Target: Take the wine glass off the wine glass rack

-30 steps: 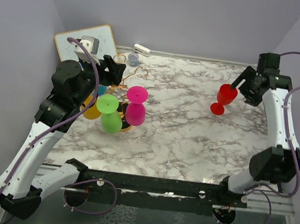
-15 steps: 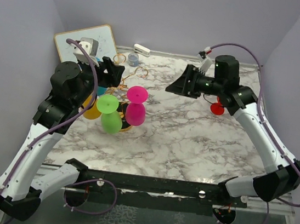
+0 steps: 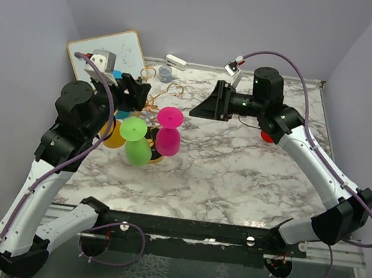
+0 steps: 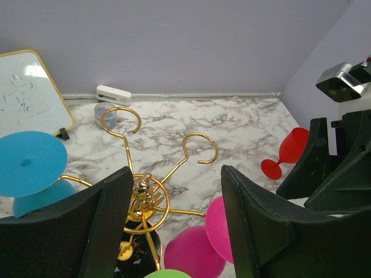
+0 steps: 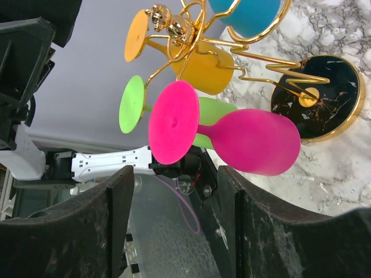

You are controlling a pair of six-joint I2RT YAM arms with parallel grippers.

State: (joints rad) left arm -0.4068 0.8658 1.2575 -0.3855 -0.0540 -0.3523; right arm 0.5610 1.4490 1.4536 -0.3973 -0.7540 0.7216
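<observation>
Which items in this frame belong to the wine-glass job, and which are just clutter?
Job: wine glass rack; hanging on it, pink glass, green glass, yellow glass, blue glass; red glass, standing on the table at the right.
Lying about: whiteboard, white box, small blue jar, all at the back edge.

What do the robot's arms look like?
The left arm and right arm have white links with chunky black joints. A thin purple cable loops along each. The left end effector and right end effector each have two flat black fingers.
</observation>
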